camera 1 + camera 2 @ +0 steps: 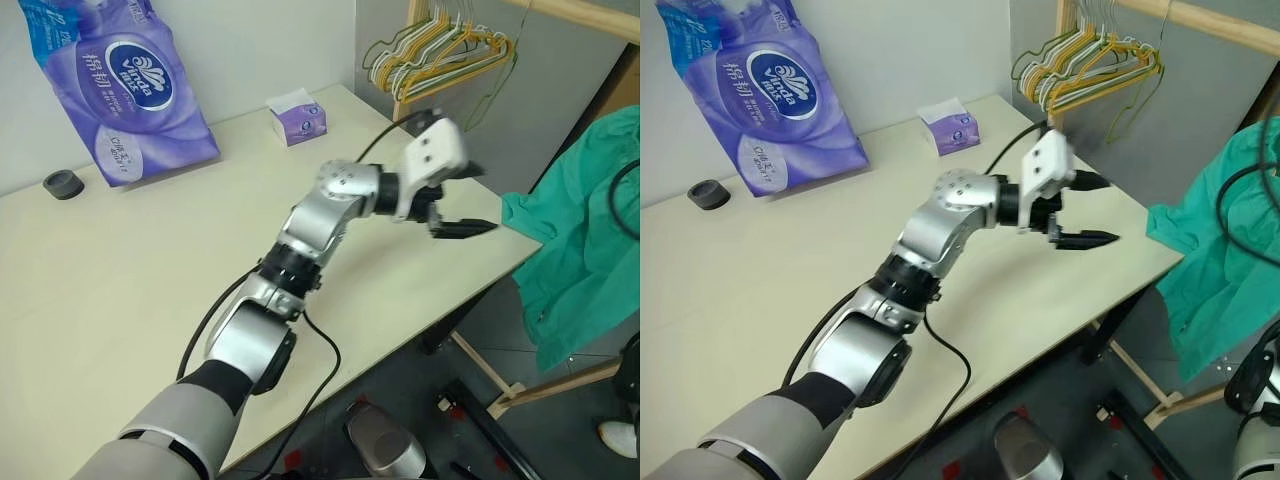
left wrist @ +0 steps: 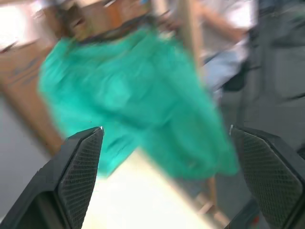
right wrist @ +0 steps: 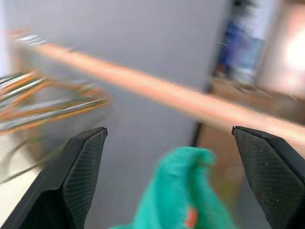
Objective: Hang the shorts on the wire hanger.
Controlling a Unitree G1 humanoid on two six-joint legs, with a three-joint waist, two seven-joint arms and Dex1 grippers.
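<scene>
beside pale table, shorts hang.

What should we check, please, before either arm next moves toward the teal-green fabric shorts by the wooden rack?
1. Left gripper open and empty: ok.
2. Right gripper open and empty: ok.
3. Teal-green fabric shorts hanging beyond the beige table's edge, gripped by neither arm: ok.
4. Thin dark olive-green wire hanger on the wooden rail, beside the yellow and pale green hangers: ok.
5. Shorts on that hanger: cannot tell.
</scene>
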